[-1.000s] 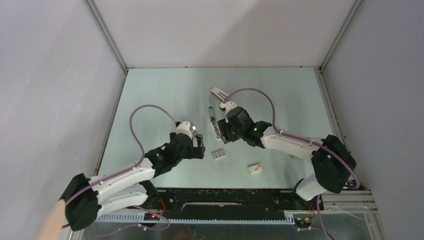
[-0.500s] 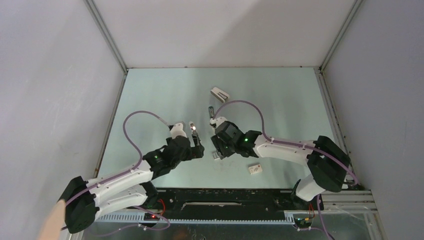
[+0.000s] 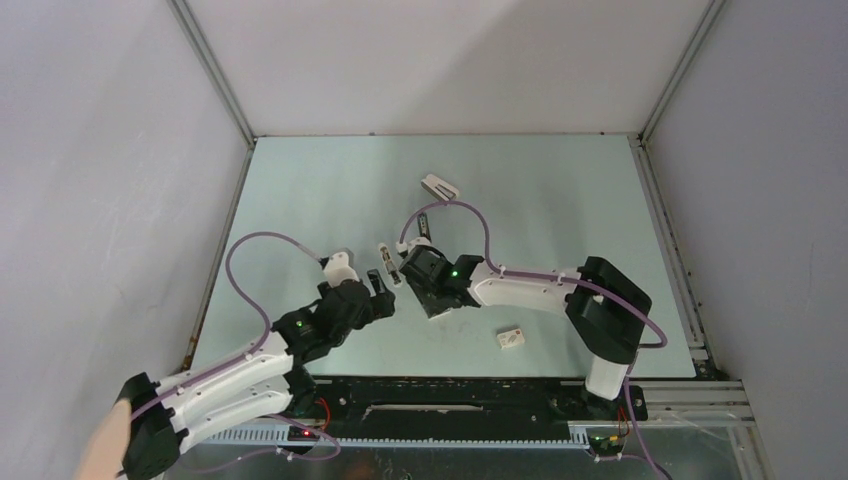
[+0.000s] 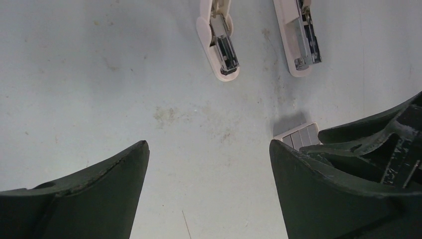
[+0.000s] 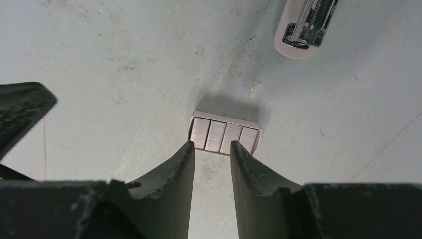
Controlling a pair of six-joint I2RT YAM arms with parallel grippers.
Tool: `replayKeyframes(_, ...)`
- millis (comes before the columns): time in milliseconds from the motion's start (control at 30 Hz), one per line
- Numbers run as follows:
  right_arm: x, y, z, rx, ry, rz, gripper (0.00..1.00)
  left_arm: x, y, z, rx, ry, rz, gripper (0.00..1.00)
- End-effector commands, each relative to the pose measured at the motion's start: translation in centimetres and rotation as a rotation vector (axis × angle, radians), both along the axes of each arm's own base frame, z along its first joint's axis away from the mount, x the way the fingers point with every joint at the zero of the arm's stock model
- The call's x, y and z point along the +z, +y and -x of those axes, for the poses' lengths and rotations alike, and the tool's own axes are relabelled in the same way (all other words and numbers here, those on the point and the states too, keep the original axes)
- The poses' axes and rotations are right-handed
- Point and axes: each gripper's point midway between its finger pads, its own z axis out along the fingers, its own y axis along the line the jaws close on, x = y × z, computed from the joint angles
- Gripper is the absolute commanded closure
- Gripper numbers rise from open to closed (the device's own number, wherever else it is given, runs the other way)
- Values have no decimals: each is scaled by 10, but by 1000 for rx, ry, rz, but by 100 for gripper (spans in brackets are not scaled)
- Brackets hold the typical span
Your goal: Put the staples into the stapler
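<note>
Staples (image 5: 224,134) lying flat on table (image 5: 99,74), four ribbed strips side by side. Right gripper (image 5: 211,145) hanging at block's near edge, jaws showing narrow gap, nothing between (contact unclear). Left gripper (image 4: 209,144) gaping wide, holding nothing. Stapler (image 4: 297,35) lying just beyond staples, metal channel showing.

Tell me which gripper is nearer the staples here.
Right. The right gripper sits with fingertips at the near edge of the staples, nothing between them yet. The left gripper hangs open off to one side.
</note>
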Motion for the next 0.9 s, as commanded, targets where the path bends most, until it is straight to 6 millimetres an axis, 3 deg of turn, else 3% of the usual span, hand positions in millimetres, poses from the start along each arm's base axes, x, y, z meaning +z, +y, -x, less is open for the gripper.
replayKeyframes(0,5,5,-5,-13,-24,30,66,3,17,-3,86,-34,-7,7)
replayKeyframes(233,0,12,-1,9,-14,52,67,5,26,-3,128,-62,6,7)
replayKeyframes(533,-16,9,2,3,14,93,64,4,21,-7,123,-87,32,7)
replayKeyframes(700,-19,6,2,5,13,113,60,13,19,-13,92,-125,4,6)
replayKeyframes(867,-10,5,0,4,-5,103,58,36,20,-20,59,-196,-43,5)
